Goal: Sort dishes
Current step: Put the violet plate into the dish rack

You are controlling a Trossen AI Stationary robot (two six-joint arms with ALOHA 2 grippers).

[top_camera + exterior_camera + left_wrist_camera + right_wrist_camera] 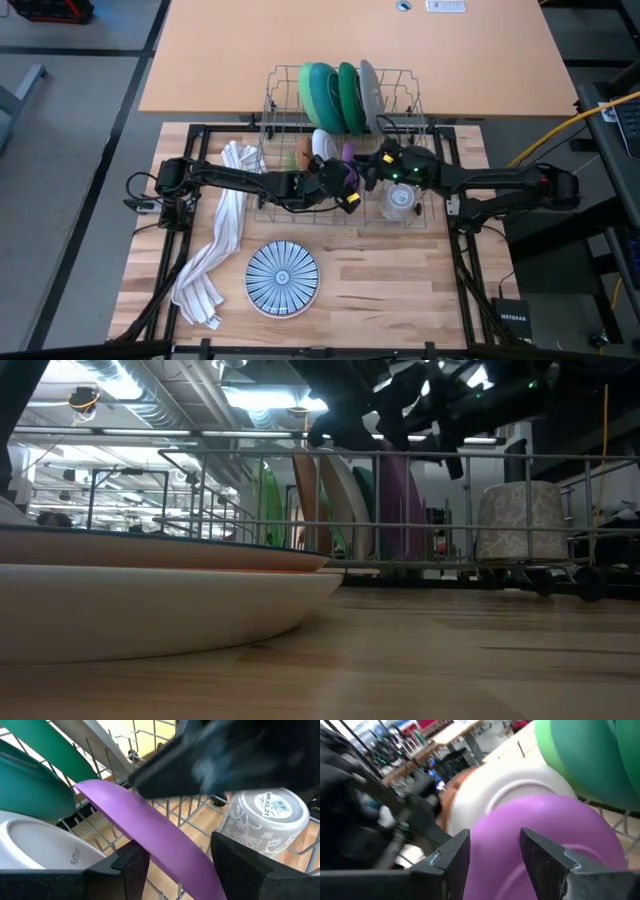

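A purple plate (165, 835) stands on edge, tilted, in the wire dish rack (270, 130), next to a white dish (45, 845). Green (320, 90), teal (350, 95) and grey (369, 90) dishes stand on edge at the rack's far end. My left gripper (180, 865) reaches in from the left and is open around the purple plate. My right gripper (495, 855) is open over the rack from the right, its fingers facing the plate's broad purple face (545, 815). A blue-and-white striped plate (282, 278) lies flat on the table near the front edge. My left gripper has the purple plate's rim (187, 855) between its two fingers, which lie across the rim and slant down from the table's left. The plate still stands tilted among the rack's wires. My right gripper: I cannot tell whether its fingers touch the plate's face.
A patterned grey-and-white mug (399, 200) stands upside down in the rack's right part, close to both grippers. A white striped towel (225, 230) lies on the table left of the rack. The rack's wire walls (400, 455) rise around the dishes.
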